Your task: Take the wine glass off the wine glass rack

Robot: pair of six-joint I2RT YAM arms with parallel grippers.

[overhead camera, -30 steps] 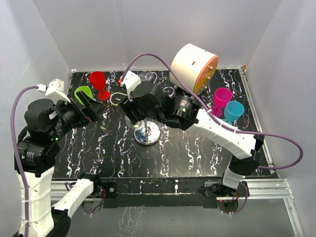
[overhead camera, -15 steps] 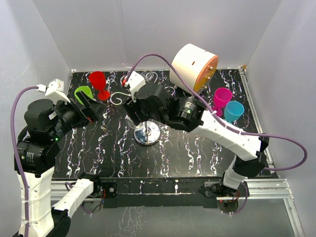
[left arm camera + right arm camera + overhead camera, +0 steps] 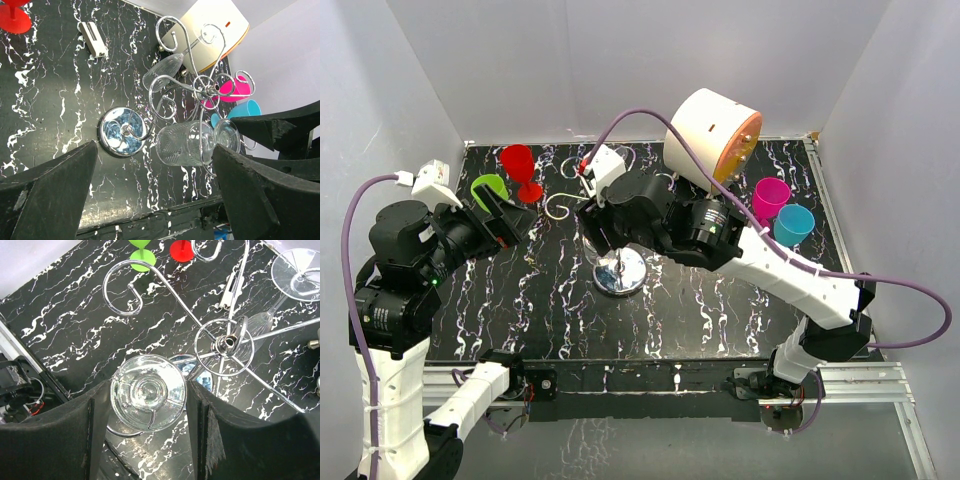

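1. The clear wine glass [image 3: 180,145] was seen lying on its side, raised above the bench [image 3: 670,310], close beside the hub of the wine glass rack [image 3: 206,90]. One wire scroll arm crossed the glass near its stem.
2. The right gripper [image 3: 148,390] was placed around the glass. The round foot filled the gap between the fingers [image 3: 60,440], which were judged to be clamped on it.
3. The grasp was therefore judged done. Whether the stem had cleared the scroll arm could not be told.
4. What was left was judged to be drawing the glass out along the arm until it hung free of the rack.
5. The left gripper [image 3: 154,160] was held well apart on the left side, with its fingers spread wide and nothing gripped.
6. A second clear glass [image 3: 162,75] was seen hung from another arm, untouched by either gripper.
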